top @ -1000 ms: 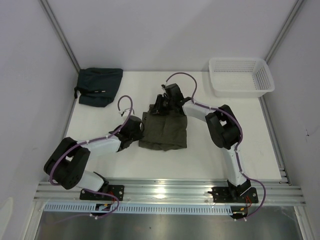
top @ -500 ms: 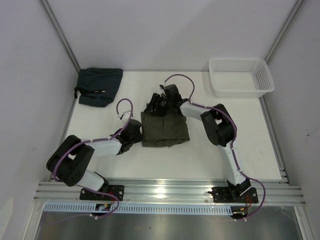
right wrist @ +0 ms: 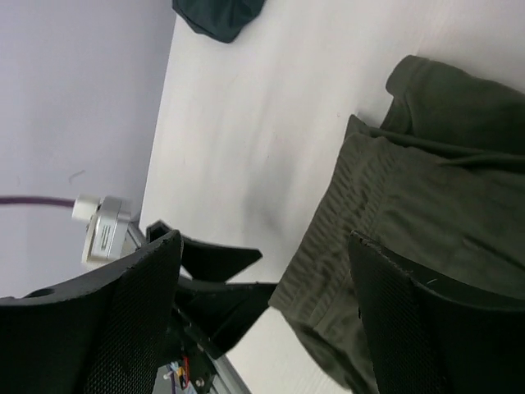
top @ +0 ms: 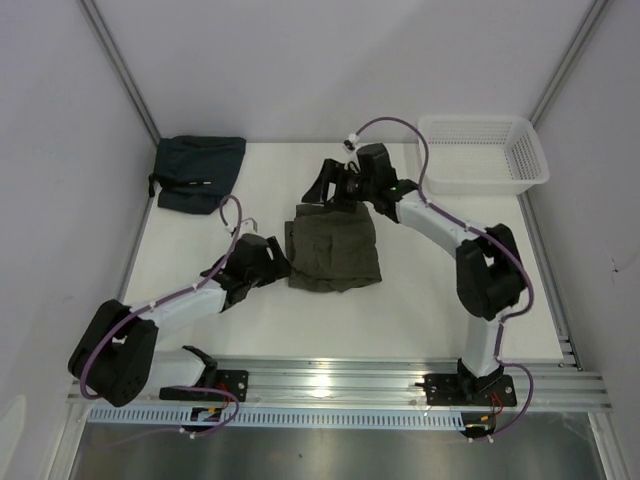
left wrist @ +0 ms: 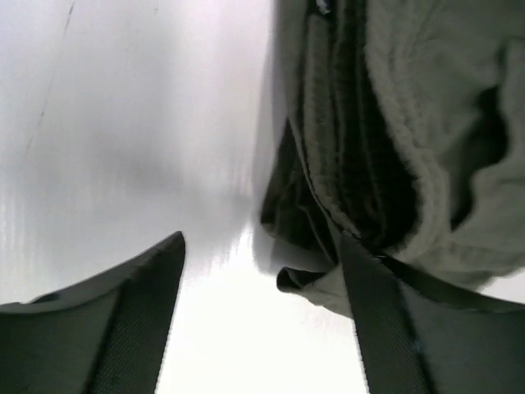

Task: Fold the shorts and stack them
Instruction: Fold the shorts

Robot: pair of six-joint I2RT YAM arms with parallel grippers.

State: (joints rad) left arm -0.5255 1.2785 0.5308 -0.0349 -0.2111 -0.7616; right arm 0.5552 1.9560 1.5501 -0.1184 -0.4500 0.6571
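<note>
At the far left corner of the white table [top: 420,295], we are listing a folded dark blue-green garment [top: 198,172], which is lying flat and well apart from the other items. Moving right, we are noting the left gripper [top: 280,265], which is sitting low over the table just beside the left edge of the shorts [top: 333,252]. In its own wrist view its jaws are standing wide apart with bare table between them, gripping nothing. One of its fingers [left wrist: 398,328] is reaching close to the layered cloth edge, though we cannot tell whether it is touching. In the middle of the table we are recording the shorts themselves, olive green and folded into a rough rectangle. The ribbed waistband is running along the left side in the right wrist view, and a small bunch of cloth is sticking out at the far edge. Above that far edge we are entering the right gripper [top: 320,190], which is hovering with its jaws spread wide and holding nothing. Its camera is looking down across the shorts toward the left gripper. At the far right corner we are closing the list with a white plastic mesh basket [top: 480,178], which is standing well apart from the shorts.
</note>
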